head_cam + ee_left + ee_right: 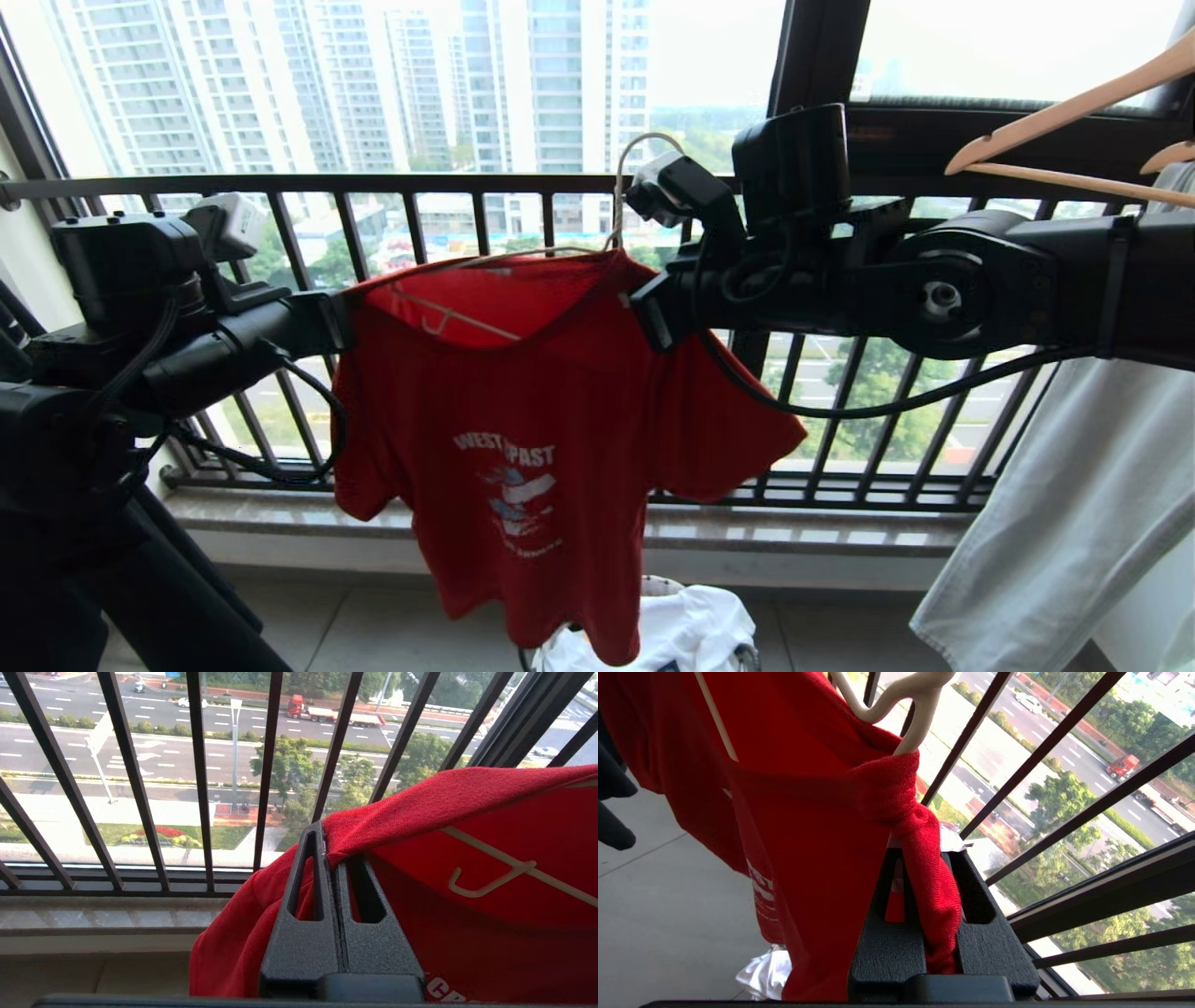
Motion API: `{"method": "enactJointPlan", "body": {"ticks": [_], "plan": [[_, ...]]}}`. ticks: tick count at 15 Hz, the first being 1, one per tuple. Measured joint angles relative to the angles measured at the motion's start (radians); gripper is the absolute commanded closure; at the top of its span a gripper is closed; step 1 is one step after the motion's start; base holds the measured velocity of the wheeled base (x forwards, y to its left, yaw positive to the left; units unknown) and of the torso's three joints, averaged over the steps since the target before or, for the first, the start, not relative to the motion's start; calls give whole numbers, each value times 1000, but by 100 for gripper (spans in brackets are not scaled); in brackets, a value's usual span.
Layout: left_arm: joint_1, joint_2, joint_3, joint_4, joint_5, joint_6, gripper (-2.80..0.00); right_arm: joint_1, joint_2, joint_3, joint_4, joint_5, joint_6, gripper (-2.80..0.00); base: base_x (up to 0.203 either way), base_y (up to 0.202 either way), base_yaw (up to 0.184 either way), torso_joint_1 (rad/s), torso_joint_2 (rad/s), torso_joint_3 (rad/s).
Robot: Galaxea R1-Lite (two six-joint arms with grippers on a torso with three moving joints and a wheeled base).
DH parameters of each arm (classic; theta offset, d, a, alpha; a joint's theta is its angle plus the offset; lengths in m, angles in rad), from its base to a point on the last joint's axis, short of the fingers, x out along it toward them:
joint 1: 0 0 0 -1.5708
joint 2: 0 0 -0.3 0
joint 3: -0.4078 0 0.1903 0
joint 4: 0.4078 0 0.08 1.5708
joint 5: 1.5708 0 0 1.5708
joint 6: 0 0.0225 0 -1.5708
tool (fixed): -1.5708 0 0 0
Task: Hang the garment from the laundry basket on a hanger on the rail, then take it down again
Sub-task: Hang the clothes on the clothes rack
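garment, a red short-sleeved t-shirt with white lettering and a blue-white chest graphic (pixel 523 439), hangs in mid-air in front of the thin black barred window railing (pixel 560 187), stretched by its shoulders between the two arms, with its hem dangling just above the small round white laundry basket (pixel 653 644) on the floor below. a pale grey-green garment (pixel 1074 504) hangs at the far right under thick light-wood hangers (pixel 1064 112); no grey rail shows in any view, so where it lies cannot be told.

the left hand (pixel 329 858) is pinched tight on the cloth at the left shoulder seam, and the right hand (pixel 924 868) is clamped on a bunched fold at the right shoulder, just below the neck of the thin cream-white wire hanger (pixel 504 257). the hanger already sits inside the collar, its long hook (pixel 630 177) standing up beside the right hand and its small notch hook (pixel 490 882) visible against the inner cloth.

judging from this, the step in hand is working the left shoulder of the shirt over the hanger's end. to do it well, the left hand should guide its shoulder over the wire while the right hand holds the other, so the cloth stays taut and the wire does not slip out of the collar. keep the hook upright and free of the right hand, and keep the hem clear of the basket rim. neither grip should loosen until the hanger's end sits in the left shoulder.
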Motion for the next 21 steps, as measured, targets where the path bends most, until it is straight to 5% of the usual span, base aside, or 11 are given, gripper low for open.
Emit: {"method": "enactJointPlan", "body": {"ticks": [4,15,21], "plan": [[11,-56,15,85,-131,-1,0,-2,15,-27,2,-4,-1,0,0,0,0,0,0,0],[14,-120,-26,81,-125,-89,0,21,47,-8,-2,-32,-34,0,0,0,0,0,0,0],[-100,-88,-42,96,-121,-77,0,74,65,-8,-41,-31,-38,0,0,0,0,0,0,0]]}}
